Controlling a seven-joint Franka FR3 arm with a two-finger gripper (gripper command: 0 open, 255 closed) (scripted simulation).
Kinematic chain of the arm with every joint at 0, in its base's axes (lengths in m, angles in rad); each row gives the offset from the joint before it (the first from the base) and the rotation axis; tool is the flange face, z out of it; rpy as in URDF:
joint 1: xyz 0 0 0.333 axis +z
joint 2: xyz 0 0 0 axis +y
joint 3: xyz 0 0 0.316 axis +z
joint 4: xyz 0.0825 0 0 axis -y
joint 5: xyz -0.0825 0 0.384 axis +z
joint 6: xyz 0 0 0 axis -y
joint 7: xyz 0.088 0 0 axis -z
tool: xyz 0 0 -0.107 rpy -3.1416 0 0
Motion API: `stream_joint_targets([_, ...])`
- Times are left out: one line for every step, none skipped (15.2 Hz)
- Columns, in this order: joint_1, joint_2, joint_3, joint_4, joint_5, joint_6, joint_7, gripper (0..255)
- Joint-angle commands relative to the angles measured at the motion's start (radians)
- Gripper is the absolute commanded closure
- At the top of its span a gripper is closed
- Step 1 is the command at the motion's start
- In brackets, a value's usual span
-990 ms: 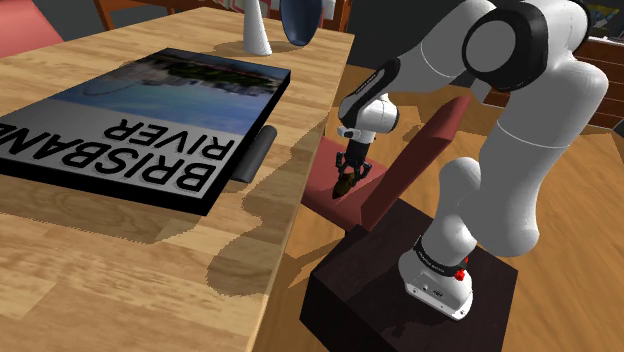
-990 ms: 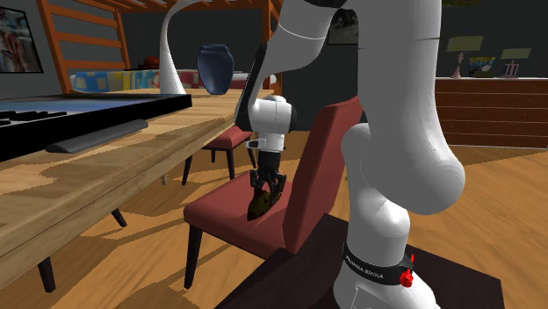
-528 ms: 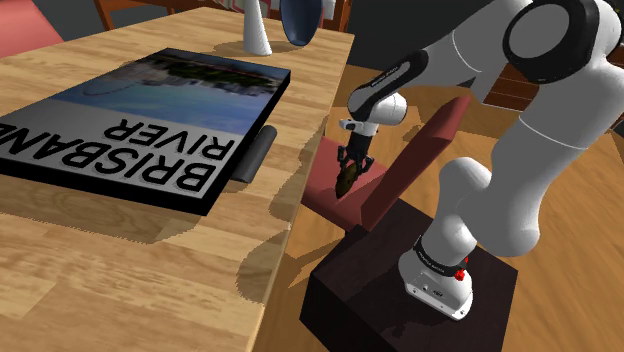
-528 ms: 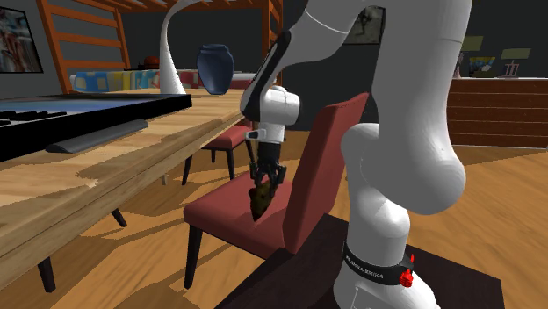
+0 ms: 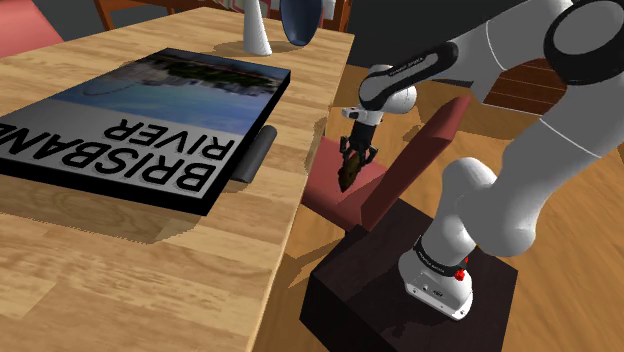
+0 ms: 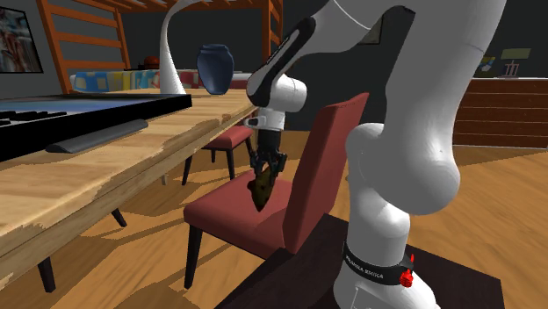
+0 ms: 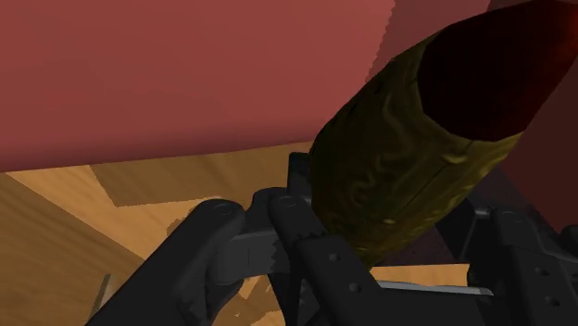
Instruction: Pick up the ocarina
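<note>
A: What do the jaws hold?
B: A dark olive ocarina (image 6: 263, 190), clasped at its top, hanging point-down.
A: Below them?
B: The seat of a red chair (image 6: 225, 216). A wooden table (image 6: 105, 173) stands just beside, carrying a blue vase (image 6: 213, 68).

Big book (image 5: 150, 110) on wooden table (image 5: 120, 280); blue vase (image 6: 214, 68); red chair (image 6: 227, 212) alongside
</note>
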Motion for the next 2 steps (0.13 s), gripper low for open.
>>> stream_joint_targets([-0.014,-0.02,0.018,0.004,-0.017,-0.017,0.02,255])
stream_joint_targets([-0.014,-0.02,0.018,0.004,-0.017,-0.017,0.02,255])
